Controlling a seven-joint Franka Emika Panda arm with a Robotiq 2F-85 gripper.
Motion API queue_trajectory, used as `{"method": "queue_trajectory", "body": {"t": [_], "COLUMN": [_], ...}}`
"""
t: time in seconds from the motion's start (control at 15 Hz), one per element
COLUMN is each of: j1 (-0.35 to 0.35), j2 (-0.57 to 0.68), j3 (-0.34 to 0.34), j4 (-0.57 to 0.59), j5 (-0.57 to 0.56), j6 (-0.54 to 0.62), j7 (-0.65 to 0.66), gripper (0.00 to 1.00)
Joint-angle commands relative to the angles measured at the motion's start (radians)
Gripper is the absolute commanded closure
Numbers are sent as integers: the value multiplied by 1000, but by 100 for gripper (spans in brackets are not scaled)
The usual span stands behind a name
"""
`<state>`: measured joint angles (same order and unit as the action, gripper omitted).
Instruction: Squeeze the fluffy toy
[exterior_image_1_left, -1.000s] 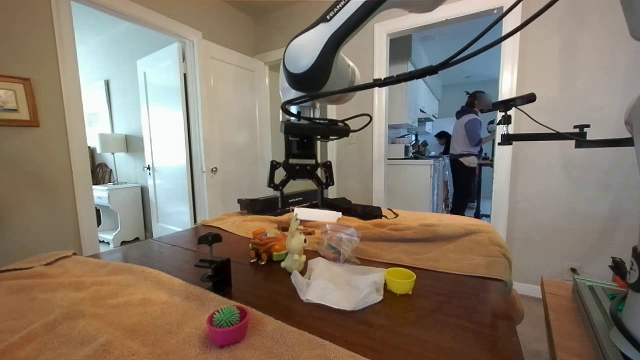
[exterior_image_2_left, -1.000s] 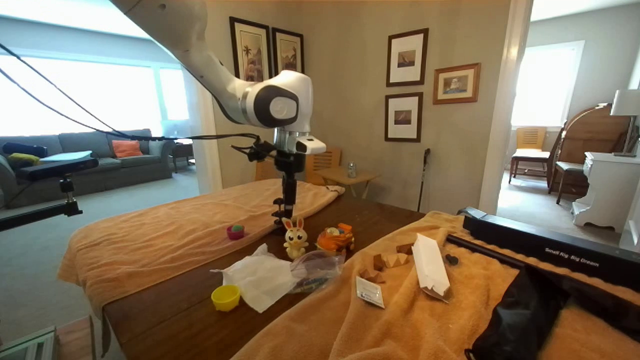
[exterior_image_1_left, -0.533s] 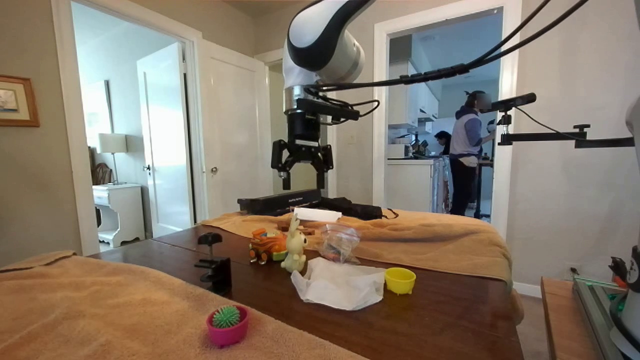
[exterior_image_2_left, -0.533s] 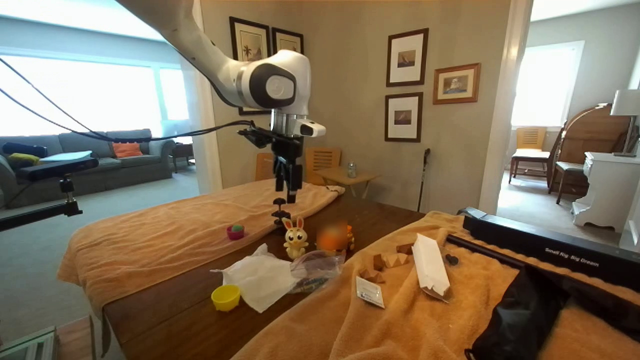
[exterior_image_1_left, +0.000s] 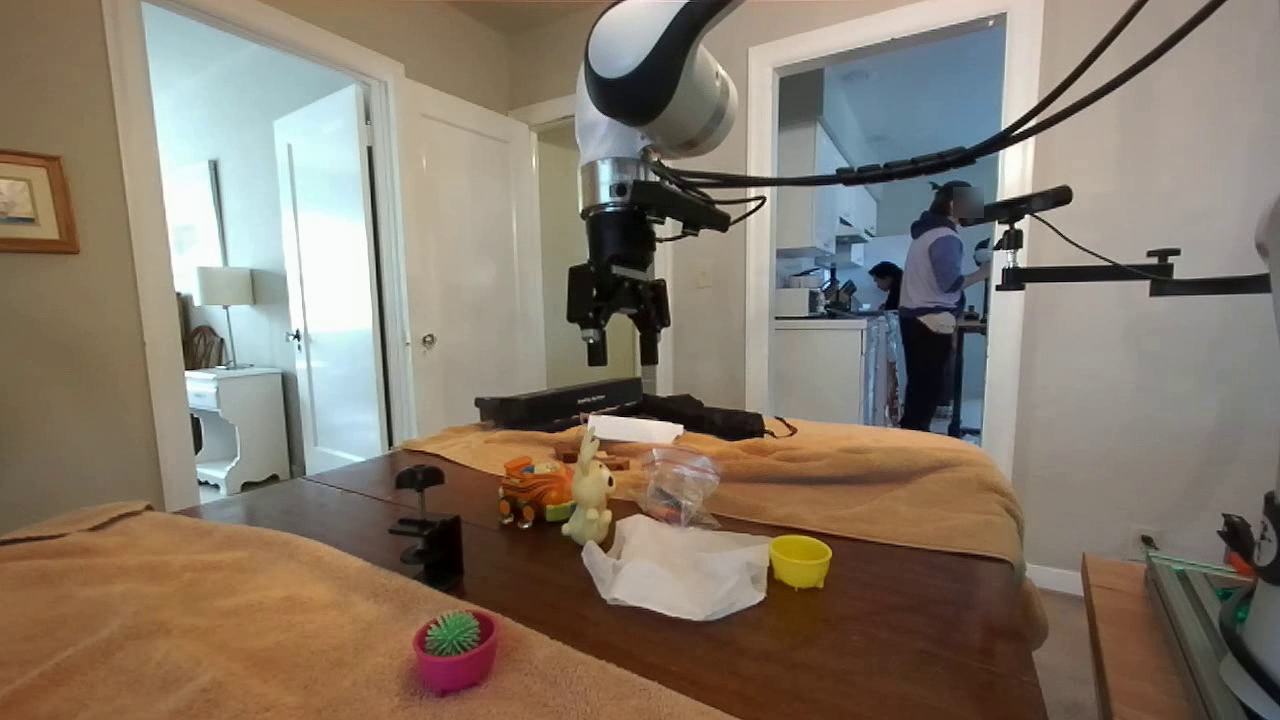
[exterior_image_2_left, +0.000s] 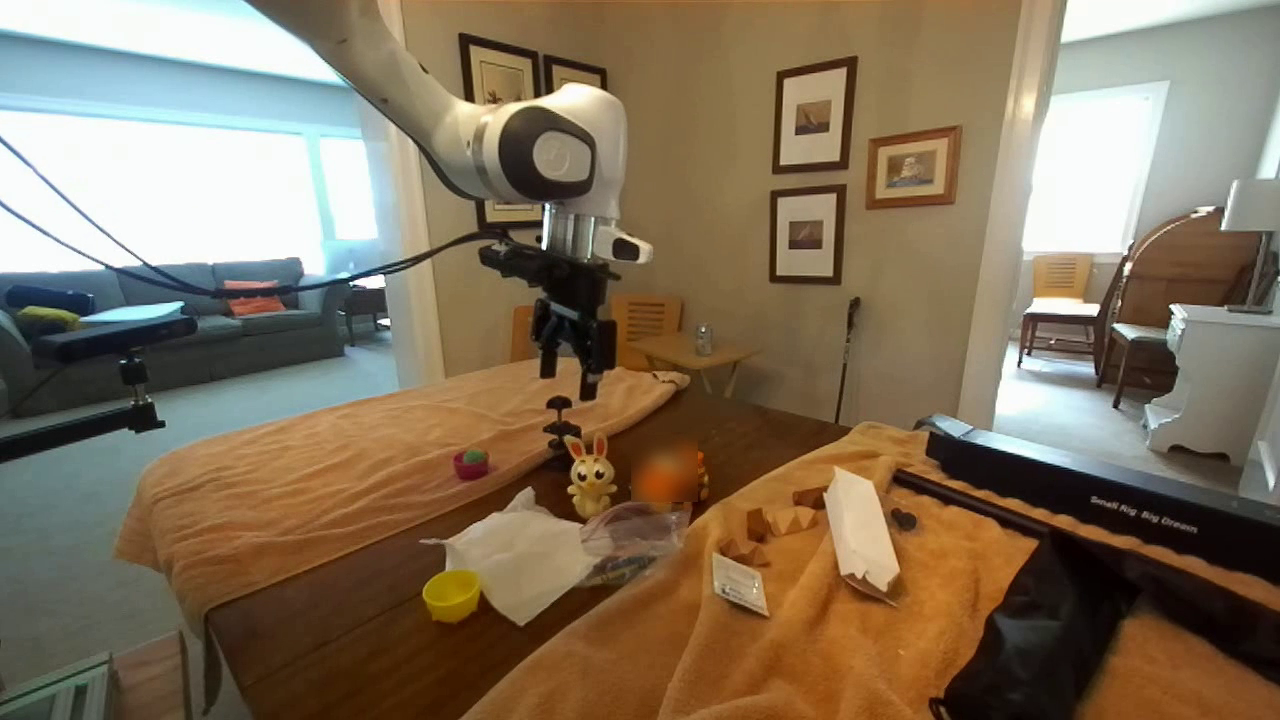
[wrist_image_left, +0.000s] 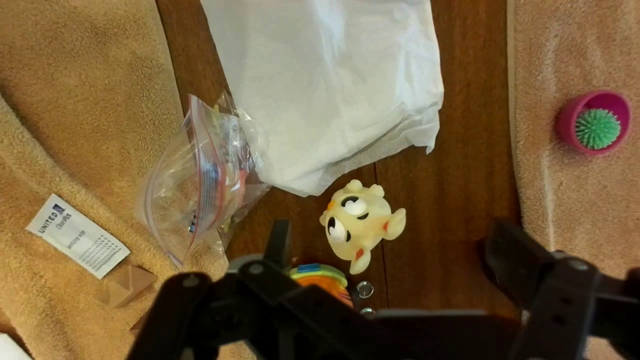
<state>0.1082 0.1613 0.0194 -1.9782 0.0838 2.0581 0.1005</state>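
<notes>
A cream toy rabbit (exterior_image_1_left: 591, 500) with big eyes stands upright on the dark table; it also shows in an exterior view (exterior_image_2_left: 591, 480) and in the wrist view (wrist_image_left: 357, 220). A green spiky ball (exterior_image_1_left: 453, 634) sits in a pink cup (exterior_image_1_left: 455, 672) on the orange towel; in the wrist view the ball (wrist_image_left: 597, 129) is at the right. I cannot tell which is the fluffy toy. My gripper (exterior_image_1_left: 623, 358) is open, empty and well above the table, pointing down. In the wrist view the rabbit appears between the fingers of the gripper (wrist_image_left: 392, 239), nearer the left one.
An orange toy car (exterior_image_1_left: 530, 492) stands beside the rabbit. A black clamp (exterior_image_1_left: 430, 530) rises from the table edge. White paper (exterior_image_1_left: 690, 570), a plastic bag (exterior_image_1_left: 680, 485) and a yellow cup (exterior_image_1_left: 800, 562) lie near. A white box (exterior_image_2_left: 860, 535) lies on the far towel.
My gripper has risen from lower above the table and turned about its vertical axis. It has shifted a little right in an exterior view. The toys have not moved.
</notes>
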Motion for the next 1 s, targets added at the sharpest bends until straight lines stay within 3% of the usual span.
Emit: {"method": "queue_trajectory", "body": {"t": [0.0,0.47,0.93], "j1": [-18,-17,-23], "j2": [-27,-50,-32], "j3": [14,9,13], "j4": [4,-7,2], "j5": [-30,-121,-95], "j6": [-39,-12,-8], "j7": [-55,-35,-41], "gripper": [0,0,0]}}
